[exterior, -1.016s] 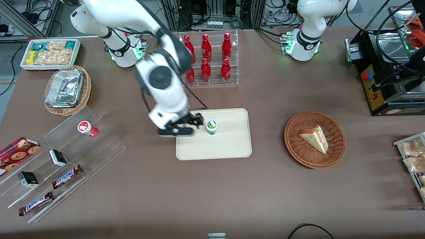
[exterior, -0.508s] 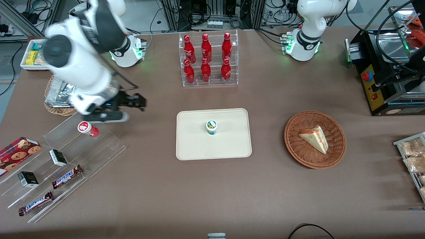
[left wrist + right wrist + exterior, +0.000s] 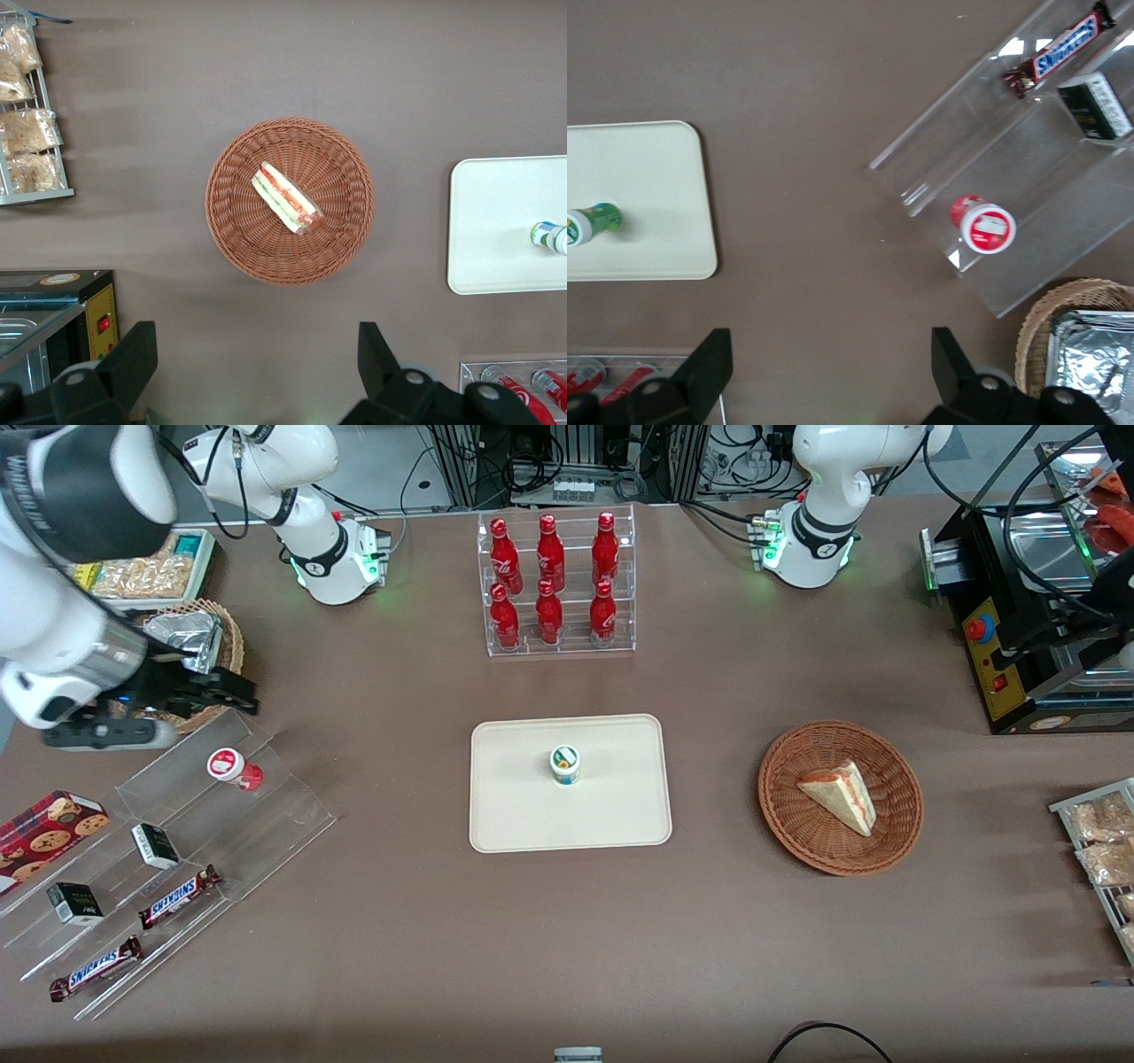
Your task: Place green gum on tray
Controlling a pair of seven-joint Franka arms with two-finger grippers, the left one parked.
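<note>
The green gum (image 3: 564,763), a small white bottle with a green-and-white lid, stands upright near the middle of the cream tray (image 3: 620,819). My right gripper (image 3: 232,691) is open and empty, raised above the table toward the working arm's end, well away from the tray, over the edge of the clear stepped stand (image 3: 283,802). In the right wrist view the gripper (image 3: 831,359) has its fingers (image 3: 711,359) spread wide over bare table, with the green gum (image 3: 592,221) on the tray (image 3: 651,177). The left wrist view also shows the gum (image 3: 549,236) on the tray (image 3: 496,221).
A red-lidded gum bottle (image 3: 232,767) stands on the stepped stand, with Snickers bars (image 3: 177,896) and small boxes lower down. A wicker basket with foil (image 3: 182,657) lies under the arm. A rack of red bottles (image 3: 556,584) and a sandwich basket (image 3: 840,797) stand elsewhere.
My right arm has swung away from the tray toward the working arm's end of the table and risen. The green gum has stayed upright on the tray.
</note>
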